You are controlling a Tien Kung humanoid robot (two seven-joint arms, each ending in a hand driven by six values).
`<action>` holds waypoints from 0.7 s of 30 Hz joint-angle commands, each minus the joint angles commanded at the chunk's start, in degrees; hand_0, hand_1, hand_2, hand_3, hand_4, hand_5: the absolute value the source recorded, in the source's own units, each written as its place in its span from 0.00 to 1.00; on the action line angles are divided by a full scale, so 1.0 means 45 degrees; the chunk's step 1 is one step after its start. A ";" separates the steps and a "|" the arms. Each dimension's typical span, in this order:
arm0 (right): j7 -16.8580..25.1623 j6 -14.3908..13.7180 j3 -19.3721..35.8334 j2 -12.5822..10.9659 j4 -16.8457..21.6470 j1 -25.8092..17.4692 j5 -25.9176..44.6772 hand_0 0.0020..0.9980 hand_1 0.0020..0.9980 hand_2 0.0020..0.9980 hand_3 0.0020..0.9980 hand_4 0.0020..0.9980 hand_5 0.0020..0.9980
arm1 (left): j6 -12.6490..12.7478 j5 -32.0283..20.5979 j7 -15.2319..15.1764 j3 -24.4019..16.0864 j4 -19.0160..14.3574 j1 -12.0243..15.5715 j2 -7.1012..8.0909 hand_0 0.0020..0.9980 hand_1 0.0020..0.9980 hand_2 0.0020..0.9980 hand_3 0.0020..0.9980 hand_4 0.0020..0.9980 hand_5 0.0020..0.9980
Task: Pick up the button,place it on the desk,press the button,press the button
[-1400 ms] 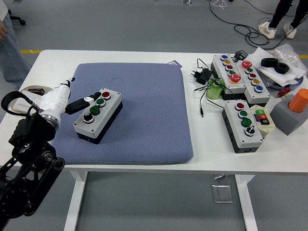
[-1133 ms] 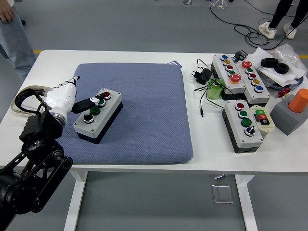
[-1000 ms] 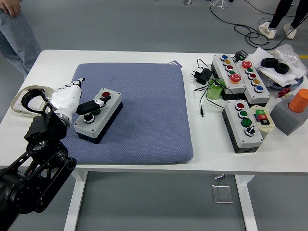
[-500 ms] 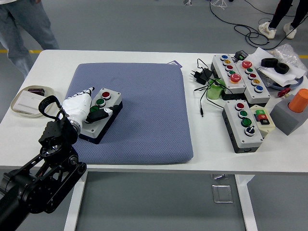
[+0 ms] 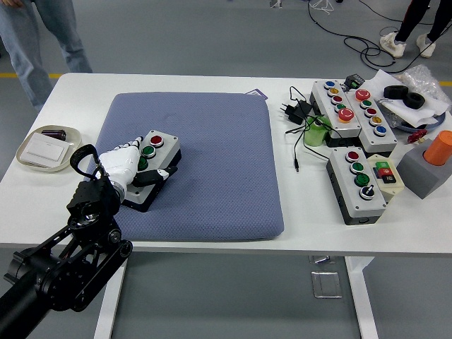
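Observation:
A grey button box [image 5: 157, 147] with a red button, a green button and more lies on the blue-grey mat [image 5: 212, 141] at its left part. My left hand [image 5: 138, 168], white with black fingers, lies over the box's near end. Its fingers stretch across the box's top and cover the lower buttons. The left arm comes up from the lower left corner. The right hand is out of view.
Several more button boxes [image 5: 357, 183] stand at the table's right with cables, a green cup [image 5: 316, 131], and an orange cylinder [image 5: 440, 147] on a grey block. A shallow dish [image 5: 42, 150] sits at the left. A person's legs [image 5: 42, 35] show at top left.
My left hand has moved right and nearer along the box, from beside its left side to over its near end, and has come lower. The person walked rightward behind the table.

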 joint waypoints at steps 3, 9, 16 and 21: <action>0.0013 -0.0001 -0.0035 -0.0009 0.0000 0.0007 0.0032 0.63 0.51 0.56 0.58 0.26 0.02 | -0.0102 0.0000 0.0000 0.0014 0.0034 -0.0068 -0.0007 0.74 0.84 0.93 0.99 1.00 0.68; -0.0008 -0.0007 0.0023 -0.0022 0.0000 0.0047 -0.0060 0.63 0.50 0.56 0.58 0.26 0.02 | -0.0045 0.0000 0.0000 0.0006 0.0057 -0.0167 0.0058 0.65 0.73 0.79 0.92 1.00 0.55; -0.0039 -0.0007 0.0084 -0.0035 0.0000 0.0052 -0.0160 0.63 0.50 0.55 0.58 0.27 0.02 | 0.0115 0.0000 0.0000 -0.0086 0.0002 -0.0242 0.0163 0.46 0.54 0.55 0.73 0.85 0.35; -0.0042 -0.0010 0.0091 -0.0038 0.0000 0.0062 -0.0170 0.63 0.50 0.55 0.58 0.27 0.02 | 0.0086 0.0000 0.0000 -0.0160 -0.0062 -0.0294 0.0268 0.46 0.46 0.41 0.50 0.67 0.28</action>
